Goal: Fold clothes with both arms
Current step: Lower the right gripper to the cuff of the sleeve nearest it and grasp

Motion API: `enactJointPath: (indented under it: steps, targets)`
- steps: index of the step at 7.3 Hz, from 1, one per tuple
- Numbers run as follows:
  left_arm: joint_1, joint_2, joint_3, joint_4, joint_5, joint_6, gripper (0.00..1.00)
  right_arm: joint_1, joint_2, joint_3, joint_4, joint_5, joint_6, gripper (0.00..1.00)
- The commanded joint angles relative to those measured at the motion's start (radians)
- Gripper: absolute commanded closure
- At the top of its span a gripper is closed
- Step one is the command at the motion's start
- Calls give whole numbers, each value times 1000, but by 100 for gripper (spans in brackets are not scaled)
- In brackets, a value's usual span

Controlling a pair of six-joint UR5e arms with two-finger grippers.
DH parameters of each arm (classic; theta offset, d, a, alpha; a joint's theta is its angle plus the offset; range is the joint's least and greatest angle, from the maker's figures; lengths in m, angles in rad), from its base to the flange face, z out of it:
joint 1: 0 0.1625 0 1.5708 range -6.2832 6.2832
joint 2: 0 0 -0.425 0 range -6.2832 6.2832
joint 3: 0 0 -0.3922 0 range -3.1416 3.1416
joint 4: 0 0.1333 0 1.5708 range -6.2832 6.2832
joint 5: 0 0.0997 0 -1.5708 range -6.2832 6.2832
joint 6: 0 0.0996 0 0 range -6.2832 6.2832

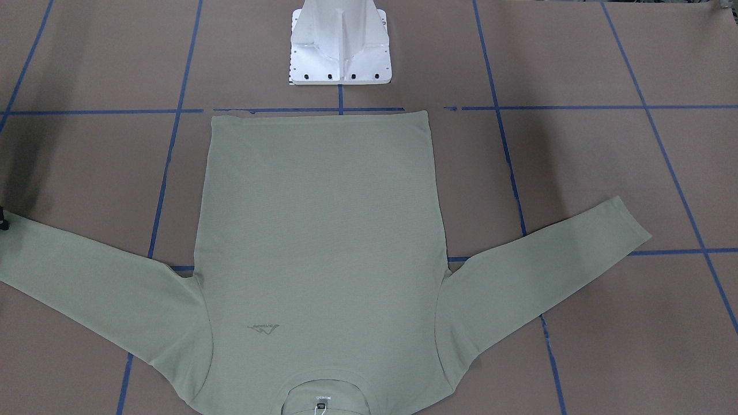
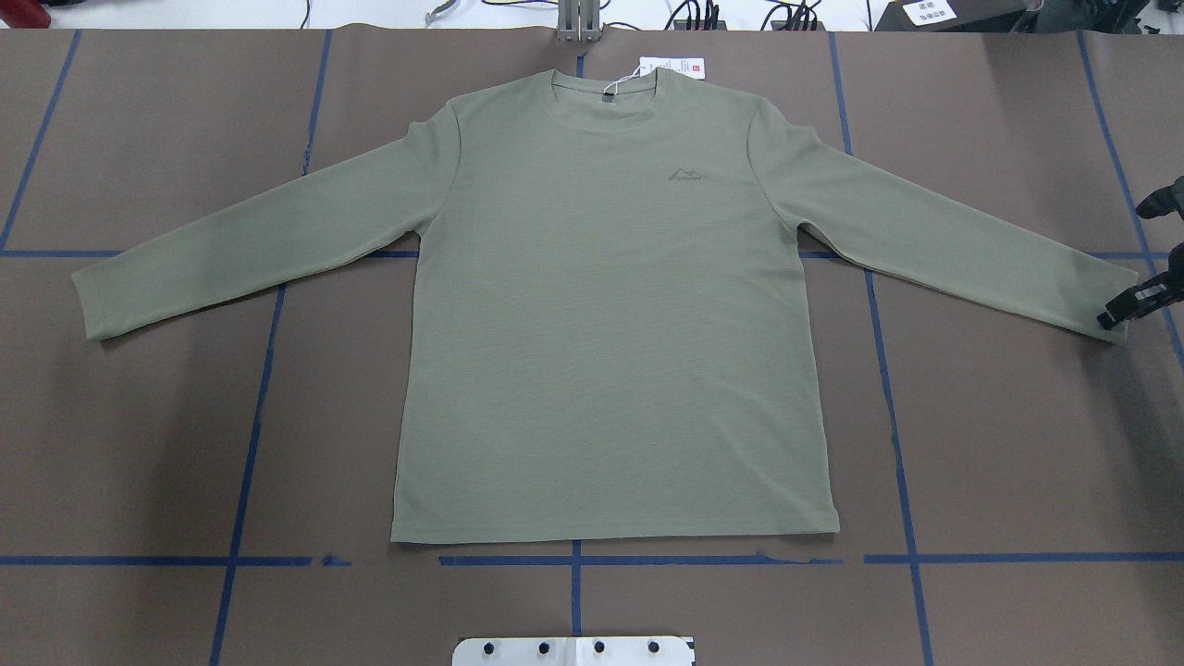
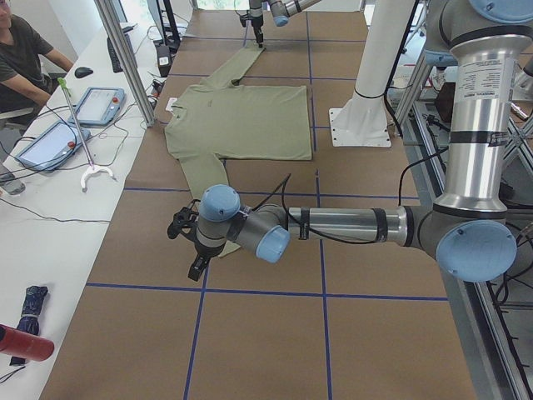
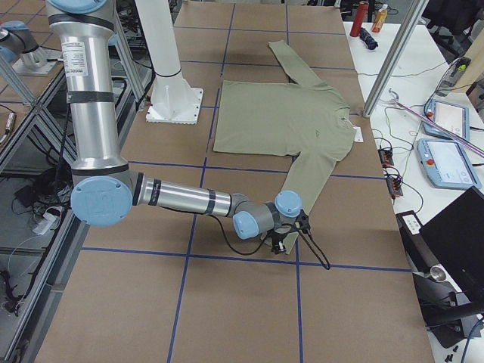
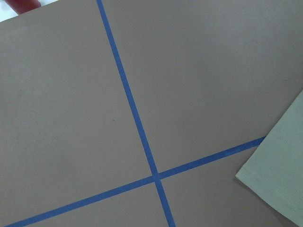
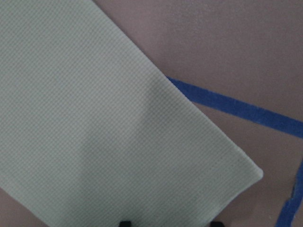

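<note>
The sage-green long-sleeved shirt lies flat and face up, both sleeves spread out, with its neck and white hang tag at the table's far edge. My right gripper is at the cuff of the right-hand sleeve. In the right wrist view its two fingertips stand apart over that cuff, and it is closing. The left gripper hovers well above the table by the other cuff. It shows only in the left side view, so I cannot tell its state.
The white pedestal base stands just on the near side of the shirt's hem. Blue tape lines grid the brown table cover. A side table with tablets and cables runs along the far edge, where a person sits.
</note>
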Motion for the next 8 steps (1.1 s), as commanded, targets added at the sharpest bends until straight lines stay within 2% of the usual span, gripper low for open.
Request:
enactJointPath:
  steps: [1,3,5,7,8]
  targets:
    - [0,0,3,1,2,1,0,1,1,28,-1,2,1,100]
    - [0,-2,12,0,2,-1,0,7,14,45,-7,8,4,100]
    - [0,-3,9,0,0,-1,0,30,60,63,-15,63,27,100]
    - [0,-8,9,0,0,-4,0,32,219,65,-105,147,135,100]
    - [-2,-8,8,0,-1,-4,0,23,311,63,-165,148,183,100]
